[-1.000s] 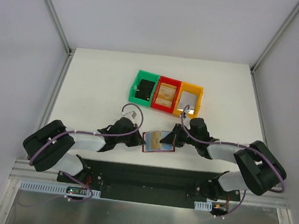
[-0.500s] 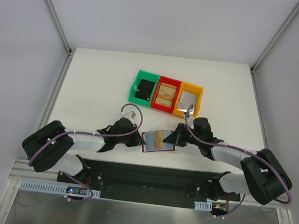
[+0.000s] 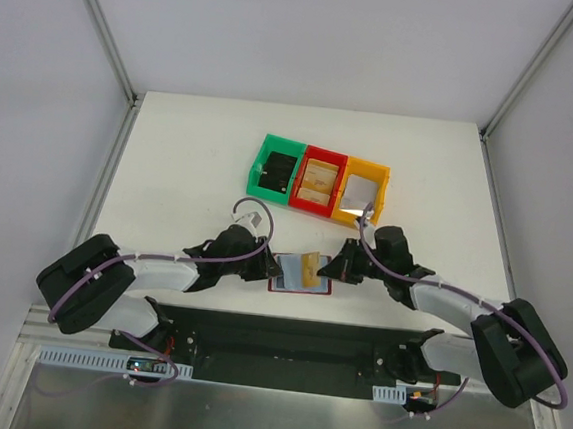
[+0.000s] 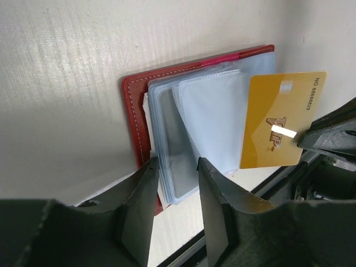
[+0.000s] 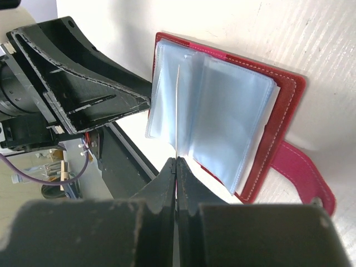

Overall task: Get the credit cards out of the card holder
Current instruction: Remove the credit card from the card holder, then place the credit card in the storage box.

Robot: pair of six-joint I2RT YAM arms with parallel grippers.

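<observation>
Now we open the left gripper [image 4: 175, 186] at the card holder's [image 4: 139, 117] lower-centre edge while the right gripper [image 5: 176, 167], pinched on the gold card [image 4: 282, 119], draws it straight out toward the frame's right

This is a robotics lab test cell rather than a home or shop. A bare white table [image 3: 201, 157] sits inside plain white walls framed by aluminium rails [image 3: 102, 28], and the two arms are bolted to a black base plate [image 3: 286, 340] at its near edge, with exposed purple cables [image 3: 157, 256] and small circuit boards [image 3: 148, 366] beside their mounts. Three small plastic sorting bins, green [image 3: 260, 172], red [image 3: 300, 203] and yellow [image 3: 380, 175], stand in a row on the table.
</observation>
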